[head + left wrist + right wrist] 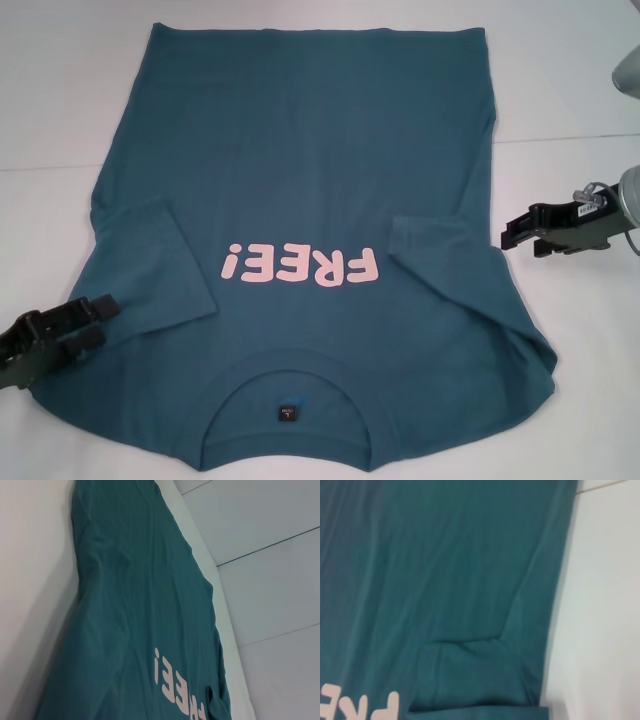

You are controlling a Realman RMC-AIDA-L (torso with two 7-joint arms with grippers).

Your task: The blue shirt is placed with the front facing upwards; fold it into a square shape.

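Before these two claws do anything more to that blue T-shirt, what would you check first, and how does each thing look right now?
1. Dark teal-blue cotton T-shirt front up, pink "FREE!" print showing: ok.
2. Both short sleeves folded in over the body: ok.
3. Cloth flat: not ok, ripples near the right shoulder.
4. Left claw at the shirt's left edge by the sleeve: ok; grip on cloth: cannot tell.
5. Right claw at the right edge by the sleeve: ok; grip: none.
6. Folded into a square: not ok, hem far from the round collar.

Pale pink "FREE!" print [301, 272] on the blue shirt [300, 150] chest, collar label unreadable
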